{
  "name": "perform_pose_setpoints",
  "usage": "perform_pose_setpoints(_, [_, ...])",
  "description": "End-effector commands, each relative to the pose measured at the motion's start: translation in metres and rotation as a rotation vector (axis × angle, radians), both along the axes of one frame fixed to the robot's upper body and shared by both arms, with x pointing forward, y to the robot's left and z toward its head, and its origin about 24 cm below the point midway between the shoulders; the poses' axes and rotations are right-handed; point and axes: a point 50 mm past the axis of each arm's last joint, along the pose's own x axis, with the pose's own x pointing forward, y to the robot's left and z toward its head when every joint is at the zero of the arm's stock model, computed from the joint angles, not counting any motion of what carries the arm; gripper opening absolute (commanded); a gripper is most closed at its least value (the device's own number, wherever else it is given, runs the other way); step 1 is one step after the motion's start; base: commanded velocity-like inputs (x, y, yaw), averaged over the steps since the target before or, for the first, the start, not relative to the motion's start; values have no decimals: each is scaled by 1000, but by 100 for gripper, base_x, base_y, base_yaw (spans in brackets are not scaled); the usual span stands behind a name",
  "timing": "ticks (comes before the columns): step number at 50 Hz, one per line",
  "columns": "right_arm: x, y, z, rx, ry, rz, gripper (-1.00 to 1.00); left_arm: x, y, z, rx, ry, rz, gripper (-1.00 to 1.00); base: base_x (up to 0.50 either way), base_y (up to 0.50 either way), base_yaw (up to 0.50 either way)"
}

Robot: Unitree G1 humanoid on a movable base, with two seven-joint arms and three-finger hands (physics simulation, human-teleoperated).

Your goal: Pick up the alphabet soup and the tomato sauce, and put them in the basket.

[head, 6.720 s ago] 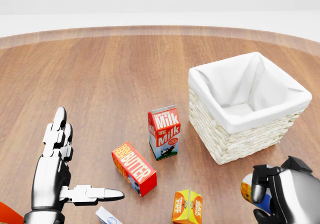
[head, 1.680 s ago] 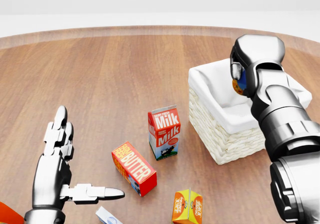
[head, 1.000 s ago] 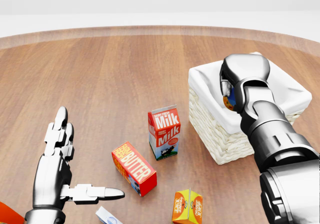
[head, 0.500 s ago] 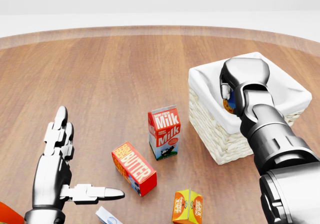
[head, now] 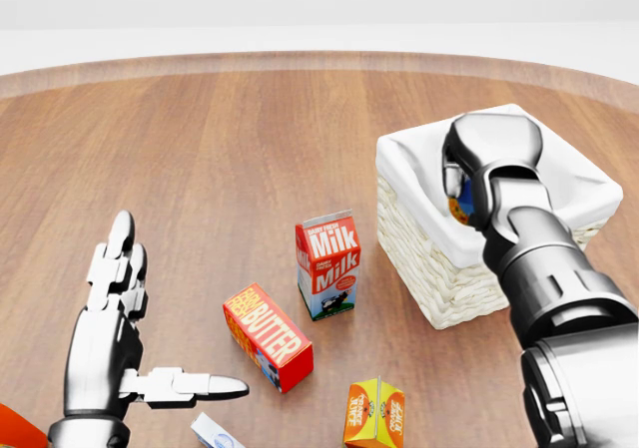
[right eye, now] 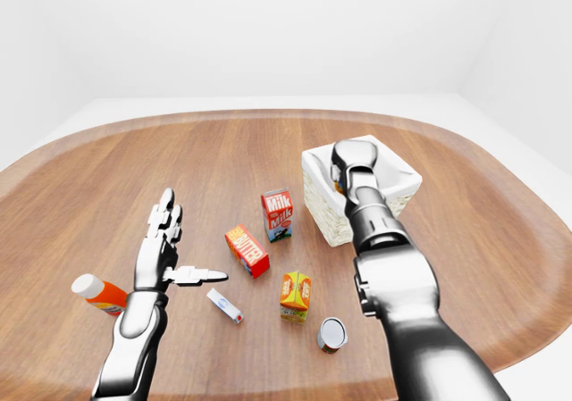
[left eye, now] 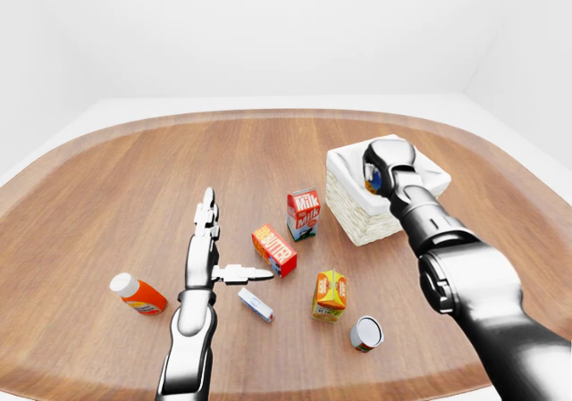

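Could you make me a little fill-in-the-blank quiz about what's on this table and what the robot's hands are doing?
1. The right hand holds a can over the white-lined ____.
2. The carton standing upright beside the butter box reads ____.
3. The left hand is ____, its fingers spread above the table.
4. The can lying near the juice carton lies ____ the basket.

Missing words: basket; Milk; open; outside

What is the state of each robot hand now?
Left robot hand: open, holding nothing.
Right robot hand: closed on a can, above the basket.
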Motion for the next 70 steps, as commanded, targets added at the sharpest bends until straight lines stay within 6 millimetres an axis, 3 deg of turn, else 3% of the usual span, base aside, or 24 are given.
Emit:
perform_pose_setpoints(1, [1, -1, 4, 5, -9, -4, 100, -1, 0, 0, -18, -2, -7, 100, 0, 0, 0])
perform_pose_setpoints(32, [1, -1, 3, 21, -12, -7, 100, -1, 0, 0, -18, -2, -7, 100, 0, 0, 0])
perform_pose_setpoints(70, [4, -8, 24, 458, -209, -97, 100, -1, 0, 0, -18, -2, -7, 100, 0, 0, 0])
